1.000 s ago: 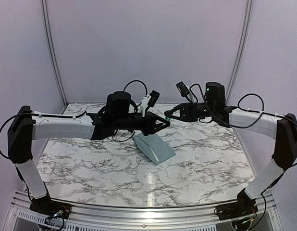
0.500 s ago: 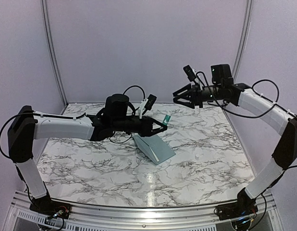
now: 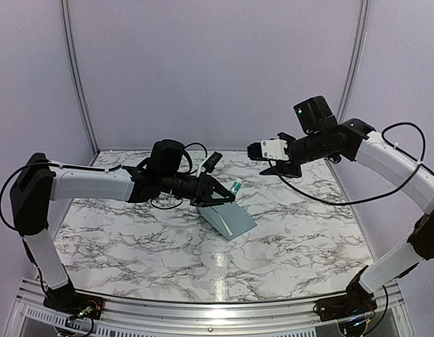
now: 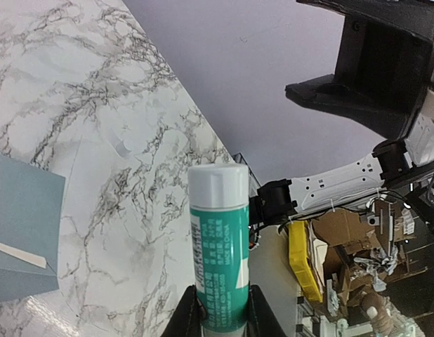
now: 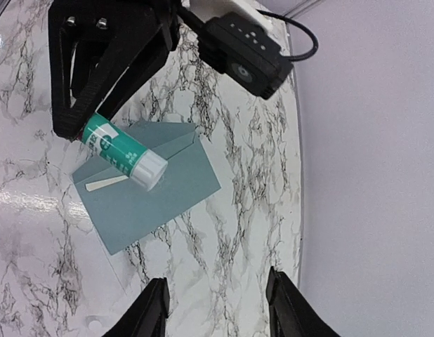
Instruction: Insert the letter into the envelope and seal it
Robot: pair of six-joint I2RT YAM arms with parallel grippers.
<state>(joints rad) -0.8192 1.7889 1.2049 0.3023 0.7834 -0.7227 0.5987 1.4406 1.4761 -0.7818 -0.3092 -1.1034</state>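
The envelope (image 3: pixel 227 219) lies flat just below the left gripper (image 3: pixel 227 194), which pinches a green-and-white glue stick (image 4: pixel 218 246); its writing is too blurry. The right gripper (image 5: pixel 215 300) is spread, high above the envelope.

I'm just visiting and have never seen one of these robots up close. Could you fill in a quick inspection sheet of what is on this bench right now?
Surface: marble-pattern table, white with dark veins.
Job's things: grey-blue envelope lies flat near the middle, a pale strip showing on it; the letter is not seen.
Clutter: a small white cap lies on the table right of the envelope.
Grippers: left gripper is shut on a green-and-white glue stick, held above the envelope; right gripper is open, empty, raised in the air.
Cables: black cables loop along both arms, clear of the envelope.
Surroundings: plain lilac walls; cardboard boxes and a yellow bin beyond the table edge.
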